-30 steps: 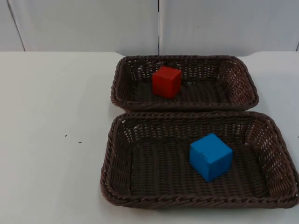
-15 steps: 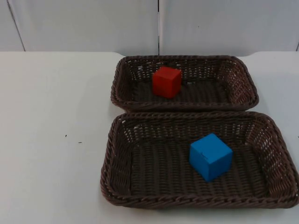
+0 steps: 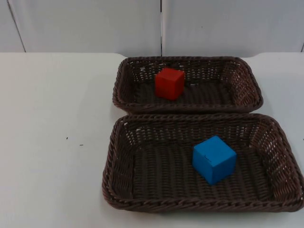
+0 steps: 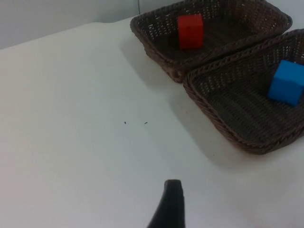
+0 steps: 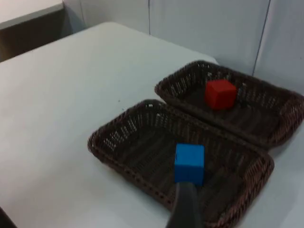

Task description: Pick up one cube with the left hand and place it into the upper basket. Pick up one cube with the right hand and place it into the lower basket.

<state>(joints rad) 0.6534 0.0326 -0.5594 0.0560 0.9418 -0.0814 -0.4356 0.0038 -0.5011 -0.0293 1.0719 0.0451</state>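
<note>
**Ana:** Top view first: where do the cubes sit?

**Ben:** The red cube (image 3: 169, 83) lies on the floor of the upper basket (image 3: 124, 90), toward its far wall. The blue cube (image 3: 213, 159) lies in the lower basket (image 3: 111, 161), turned a little askew. Both rest flat with nothing gripping them, so I judge both placements done.

**Ana:** And the pincers?

**Ben:** From the left wrist view, the left gripper (image 4: 170, 206) hangs over bare white table (image 4: 71, 118), well apart from both baskets, which lie ahead of it and off to one side. In the right wrist view, the right gripper (image 5: 186, 206) is raised short of the lower basket, with the blue cube just beyond its fingertip and the red cube farther out past that.

**Ana:** Why placed like that?

**Ben:** My guess is the left arm waits while the right is still moving, both clear of the baskets, nothing left to carry.

**Ana:** Fingers apart or together?

**Ben:** Apart on the right, but I cannot tell for the left. The left wrist view gives a single dark fingertip, cut off by the picture's edge, with no partner to compare it against; the right one also shows part of a second finger at its lower left corner. They hold nothing, since both cubes lie free.

**Ana:** Anything else hard to read?

**Ben:** The lower basket's near corner is cropped in the top view, and the grey partition wall (image 3: 95, 23) ends the table behind the upper basket.
</note>
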